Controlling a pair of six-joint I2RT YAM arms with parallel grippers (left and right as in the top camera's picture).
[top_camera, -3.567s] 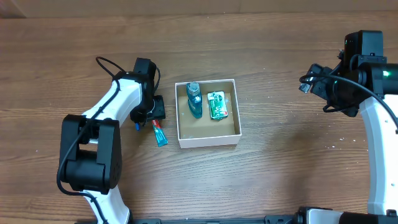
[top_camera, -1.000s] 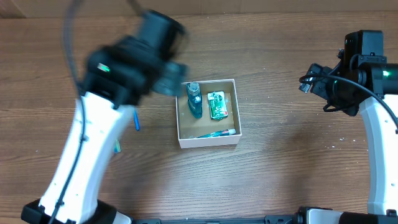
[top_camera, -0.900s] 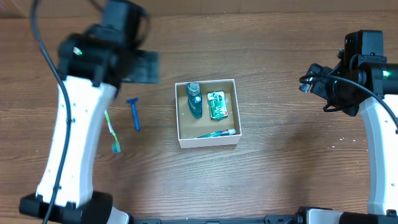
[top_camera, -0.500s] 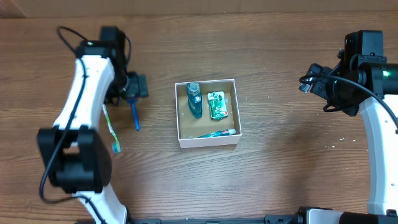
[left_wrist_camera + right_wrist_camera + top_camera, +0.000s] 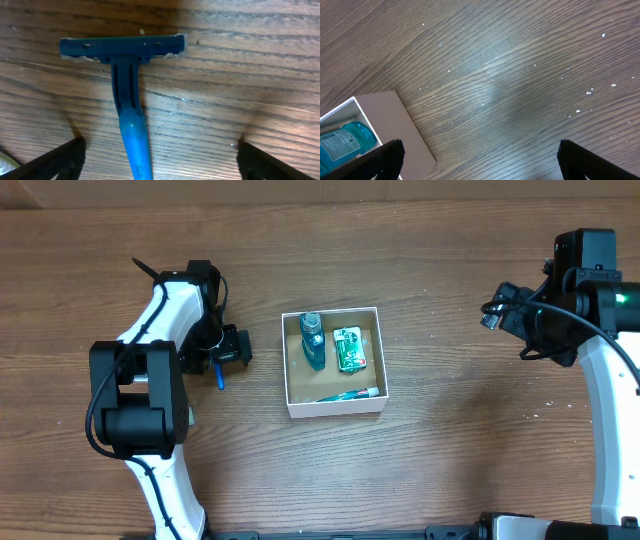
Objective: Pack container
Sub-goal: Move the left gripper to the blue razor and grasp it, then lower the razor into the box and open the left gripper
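The container (image 5: 335, 408), a square white-walled box with a brown floor, sits mid-table. It holds a blue bottle (image 5: 312, 340), a green packet (image 5: 348, 348) and a toothpaste tube (image 5: 348, 394). A blue razor (image 5: 219, 376) lies on the table left of it. My left gripper (image 5: 230, 350) is low over the razor. In the left wrist view the razor (image 5: 131, 115) lies between the open fingers (image 5: 160, 145), head away from me. My right gripper (image 5: 497, 312) is open and empty (image 5: 480, 147), well off to the right of the container (image 5: 375, 120).
The table is brown wood. The left arm (image 5: 165, 320) covers the table left of the razor. A pale green-white object shows at the bottom left corner of the left wrist view (image 5: 5, 164). The right arm (image 5: 600, 330) stands at the right edge.
The toothpaste, earlier beside the box, now lies inside it. My left arm swung away to the left and came down over the razor. The right arm has not moved.
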